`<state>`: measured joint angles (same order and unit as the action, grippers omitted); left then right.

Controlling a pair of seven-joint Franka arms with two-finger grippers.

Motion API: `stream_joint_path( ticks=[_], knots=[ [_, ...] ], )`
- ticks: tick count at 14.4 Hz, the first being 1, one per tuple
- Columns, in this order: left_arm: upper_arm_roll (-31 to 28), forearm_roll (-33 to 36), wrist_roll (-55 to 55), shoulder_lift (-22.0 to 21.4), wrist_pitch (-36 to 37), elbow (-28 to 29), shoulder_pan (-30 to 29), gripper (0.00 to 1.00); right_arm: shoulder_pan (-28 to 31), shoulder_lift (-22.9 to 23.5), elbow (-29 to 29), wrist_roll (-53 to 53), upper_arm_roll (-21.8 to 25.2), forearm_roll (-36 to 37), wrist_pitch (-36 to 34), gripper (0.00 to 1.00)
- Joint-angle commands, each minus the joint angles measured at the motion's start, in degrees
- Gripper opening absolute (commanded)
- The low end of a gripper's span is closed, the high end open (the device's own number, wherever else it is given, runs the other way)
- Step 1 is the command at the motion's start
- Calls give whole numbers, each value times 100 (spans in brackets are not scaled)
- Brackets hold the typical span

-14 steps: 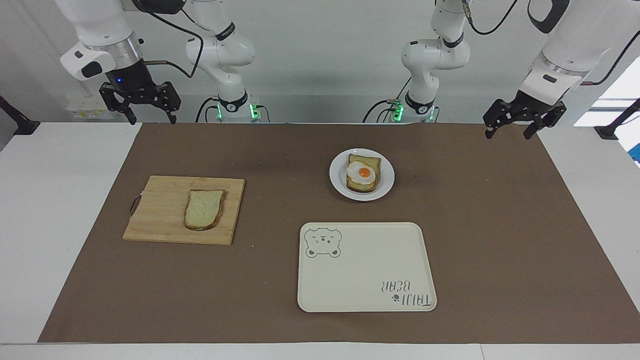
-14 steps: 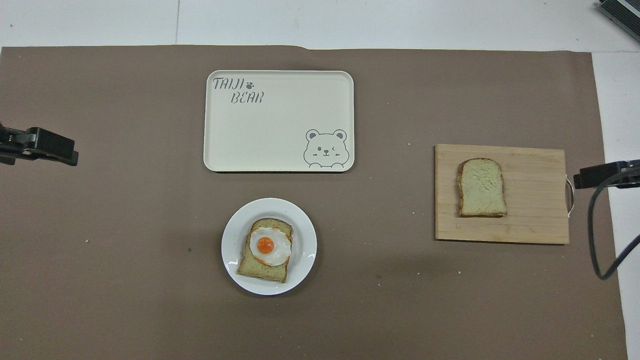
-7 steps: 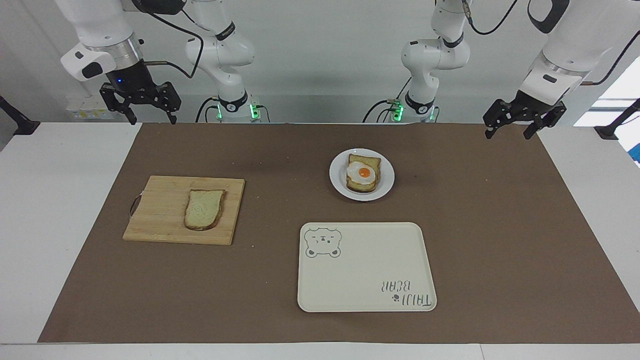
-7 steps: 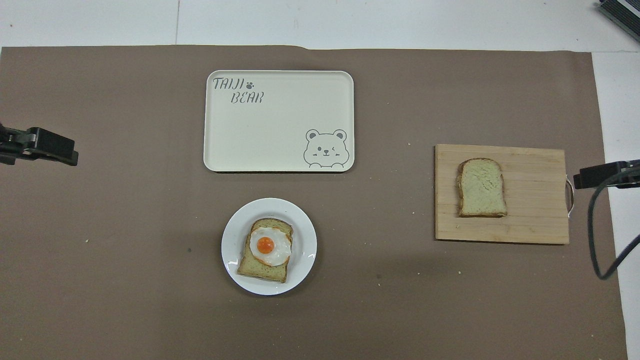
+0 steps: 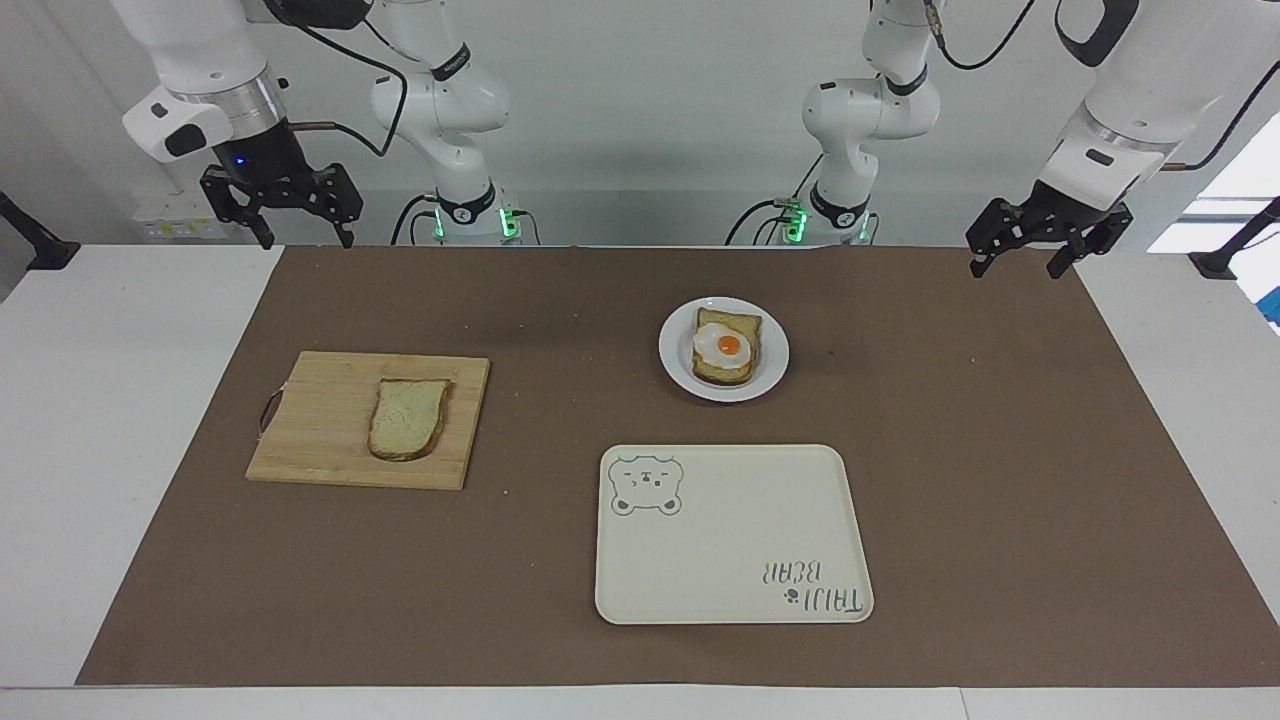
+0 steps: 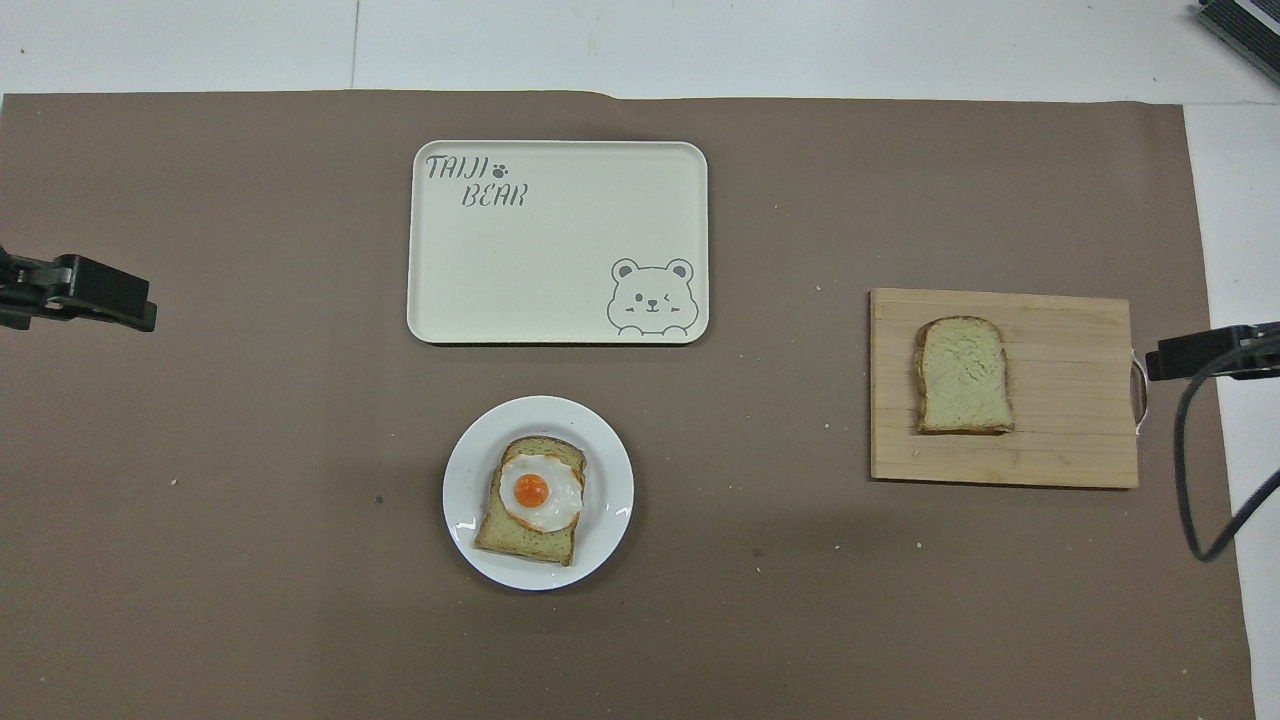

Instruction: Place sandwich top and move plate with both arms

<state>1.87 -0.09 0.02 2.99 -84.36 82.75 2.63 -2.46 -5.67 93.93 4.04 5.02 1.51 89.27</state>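
The sandwich top (image 5: 407, 418), a plain bread slice, lies flat on the wooden cutting board (image 5: 320, 400) toward the right arm's end of the table; it also shows in the overhead view (image 6: 962, 375). The small white plate (image 5: 772, 368) holds a bread slice topped with a fried egg (image 5: 727, 347) near the table's middle; the plate (image 6: 612, 480) shows from above too. My right gripper (image 5: 303, 236) hangs open and empty, raised over the mat's corner near the board. My left gripper (image 5: 1015, 264) hangs open and empty over the mat's corner at the left arm's end. Both are well apart from bread and plate.
A cream rectangular tray with a bear drawing (image 5: 730, 540) lies farther from the robots than the plate, also seen from above (image 6: 540, 260). A brown mat (image 5: 1000, 450) covers most of the white table. The board (image 6: 1060, 440) has a handle loop at its outer end.
The right gripper has not moved. The left gripper, bread, plate, board and tray have not moved.
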Motion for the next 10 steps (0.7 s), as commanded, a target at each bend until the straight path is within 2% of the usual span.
stream_joint_path(
  ticks=[1, 10],
  knots=[
    [-2, 115, -2, -150, 43, 145, 9, 100, 70, -145, 152, 141, -27, 25, -24, 100],
    [-2, 115, -2, -150, 43, 145, 9, 100, 79, -145, 222, 150, -27, 16, 46, 100]
  ],
)
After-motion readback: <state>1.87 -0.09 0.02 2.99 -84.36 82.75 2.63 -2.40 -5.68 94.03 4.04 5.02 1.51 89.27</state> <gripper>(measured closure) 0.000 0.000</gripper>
